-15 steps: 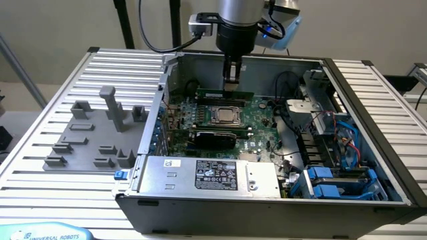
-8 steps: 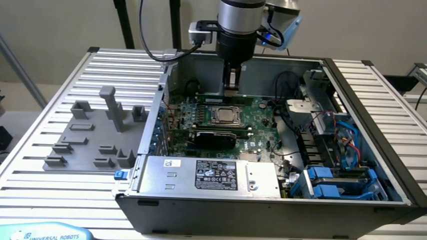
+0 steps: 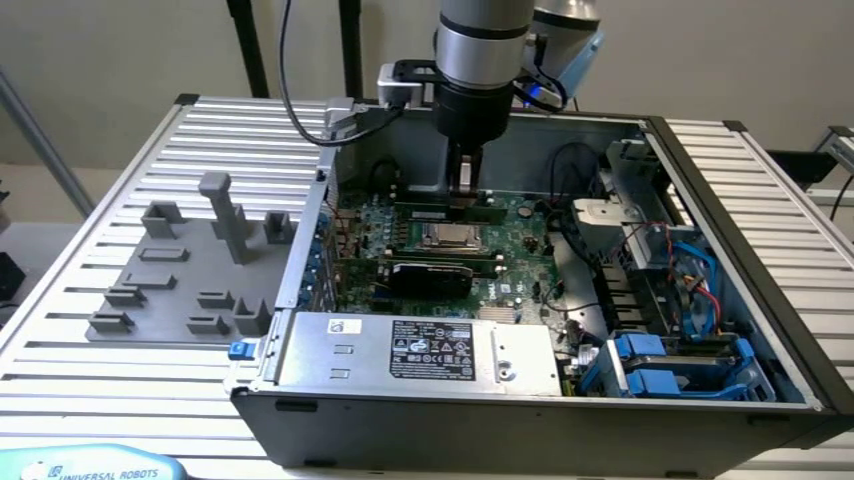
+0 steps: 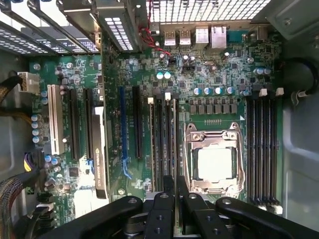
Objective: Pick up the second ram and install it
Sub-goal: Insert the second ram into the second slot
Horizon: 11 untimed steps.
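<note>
case (image 3: pixel 721 250): open PC case on slatted surface (image 3: pixel 80 300); holds green motherboard (image 3: pixel 514 250), silver power supply (image 3: pixel 420 352), blue drive bays (image 3: pixel 667 365)
gripper (image 4: pixel 175 186): inside case, over slots beside CPU socket (image 4: pixel 214 162)
fingers (image 4: pixel 167 191): nearly closed, thin gap; second ram is pinched
second ram (image 3: pixel 447 212): slim green stick, held in gripper above slots by socket
fixture blocks (image 3: pixel 200 265): grey, on surface at the exterior view's left
writing: "UNIVERSAL ROBOTS" on blue part (image 3: pixel 100 465)
</note>
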Motion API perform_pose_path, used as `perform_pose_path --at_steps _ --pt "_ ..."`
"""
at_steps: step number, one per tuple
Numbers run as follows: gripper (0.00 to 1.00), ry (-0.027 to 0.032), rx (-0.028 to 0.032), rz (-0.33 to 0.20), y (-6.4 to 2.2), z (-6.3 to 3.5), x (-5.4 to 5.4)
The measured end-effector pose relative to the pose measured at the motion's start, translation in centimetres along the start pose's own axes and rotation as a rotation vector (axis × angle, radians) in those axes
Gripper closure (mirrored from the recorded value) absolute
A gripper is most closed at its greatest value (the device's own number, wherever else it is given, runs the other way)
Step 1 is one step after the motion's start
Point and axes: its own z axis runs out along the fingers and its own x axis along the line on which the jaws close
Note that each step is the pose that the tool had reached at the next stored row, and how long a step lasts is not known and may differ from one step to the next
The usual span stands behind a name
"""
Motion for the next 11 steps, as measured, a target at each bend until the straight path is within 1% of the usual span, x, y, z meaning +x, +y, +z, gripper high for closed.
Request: perform_pose_path --at_steps 11 --pt "0.86 -0.0003 0.0008 0.0 -0.09 1.99 0.1"
